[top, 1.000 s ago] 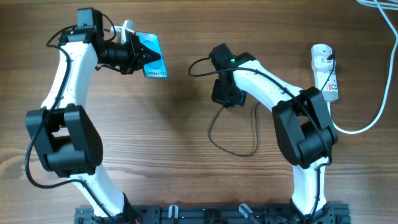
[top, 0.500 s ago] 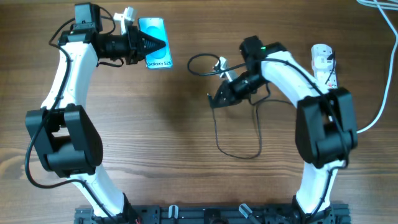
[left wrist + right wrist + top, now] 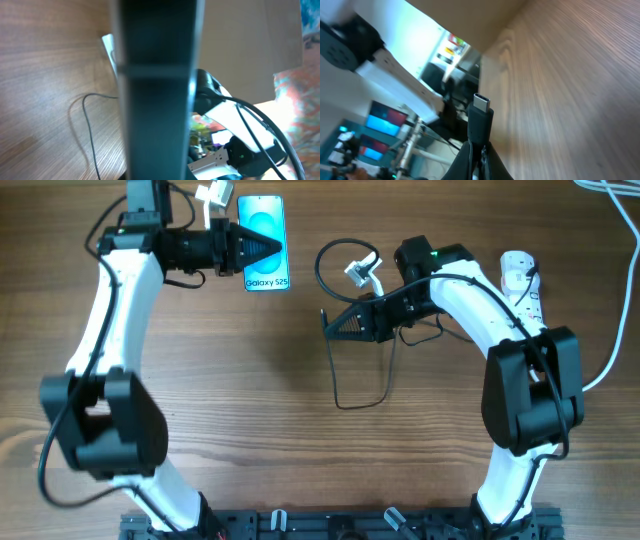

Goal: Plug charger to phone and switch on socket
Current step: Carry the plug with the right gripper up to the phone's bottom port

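In the overhead view the phone [image 3: 266,225], cyan screen up, is at the far left-centre. My left gripper [image 3: 272,247] is shut on its left side. In the left wrist view the phone [image 3: 155,85] is a blurred dark teal band that hides the fingers. My right gripper [image 3: 328,323] points left, shut on the charger connector [image 3: 481,107], whose metal tip sticks out past the fingers [image 3: 465,157]. The thin black charger cable [image 3: 350,402] hangs in a loop above the table. The connector is well apart from the phone, to its lower right. The socket [image 3: 522,290] lies at the far right.
A thick white cord [image 3: 605,365] runs from the socket along the right edge. A black plug sits in the socket's far end [image 3: 528,277]. The right arm [image 3: 235,112] shows in the left wrist view beyond the phone.
My left gripper carried the phone right and toward the far edge. My right gripper swung from pointing down to pointing left with the connector, dragging the cable loop.
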Action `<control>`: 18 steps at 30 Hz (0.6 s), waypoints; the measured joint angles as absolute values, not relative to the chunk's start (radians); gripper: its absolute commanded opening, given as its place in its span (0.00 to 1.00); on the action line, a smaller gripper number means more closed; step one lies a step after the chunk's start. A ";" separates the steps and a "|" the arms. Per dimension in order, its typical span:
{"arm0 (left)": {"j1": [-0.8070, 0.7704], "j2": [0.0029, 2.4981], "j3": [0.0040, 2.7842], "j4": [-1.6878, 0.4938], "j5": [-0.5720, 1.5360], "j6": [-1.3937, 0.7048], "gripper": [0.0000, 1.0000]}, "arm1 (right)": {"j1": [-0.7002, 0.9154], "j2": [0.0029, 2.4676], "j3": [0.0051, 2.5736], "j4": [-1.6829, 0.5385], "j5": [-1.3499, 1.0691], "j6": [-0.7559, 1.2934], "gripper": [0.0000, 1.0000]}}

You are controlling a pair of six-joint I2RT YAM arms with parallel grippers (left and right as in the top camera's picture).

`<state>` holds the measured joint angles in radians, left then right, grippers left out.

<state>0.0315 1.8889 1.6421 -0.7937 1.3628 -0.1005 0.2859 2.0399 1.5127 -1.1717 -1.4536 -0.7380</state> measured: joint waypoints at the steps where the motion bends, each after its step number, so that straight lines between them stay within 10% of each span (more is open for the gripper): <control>1: 0.030 1.868 1.642 -0.793 1.353 -0.108 0.04 | 0.286 2.039 1.513 -1.182 -1.468 -0.739 0.04; 18: -0.079 1.760 1.642 -0.694 1.171 -0.361 0.04 | 0.395 1.623 1.509 -0.862 -1.090 -0.169 0.04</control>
